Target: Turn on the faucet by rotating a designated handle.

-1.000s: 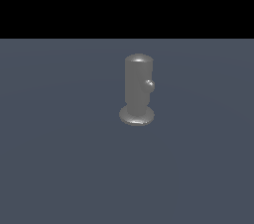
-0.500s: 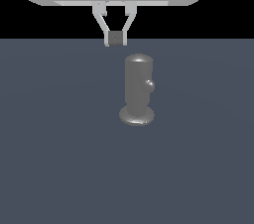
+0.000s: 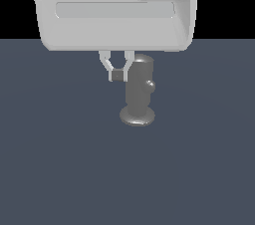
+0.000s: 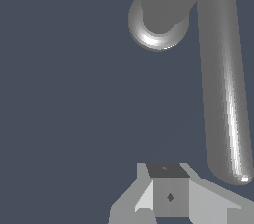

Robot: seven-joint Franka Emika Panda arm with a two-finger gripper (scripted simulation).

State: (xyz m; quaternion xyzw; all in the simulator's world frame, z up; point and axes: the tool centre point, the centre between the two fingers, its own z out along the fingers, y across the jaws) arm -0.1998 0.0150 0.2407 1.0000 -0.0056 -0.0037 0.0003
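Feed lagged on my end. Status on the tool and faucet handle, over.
Tool shut, holding nothing, beside the matte grey upright faucet cylinder, on the exterior view's left. Thin grey rod handle untouched, clear of the fingers. Nothing in the way.

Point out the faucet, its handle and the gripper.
faucet (image 3: 137, 94), exterior view, middle of the upright body.
handle (image 4: 223, 79), wrist view, middle of the rod.
gripper (image 3: 117, 75), exterior view, between the fingertips.

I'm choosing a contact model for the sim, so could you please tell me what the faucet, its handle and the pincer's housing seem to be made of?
The faucet looks like matte grey metal, with soft highlights on its base. The handle shows the same grey with a brighter streak, so perhaps smoother metal. The housing above the pincer looks like white plastic, flat and unglossy. These are renders, so these are only guesses.
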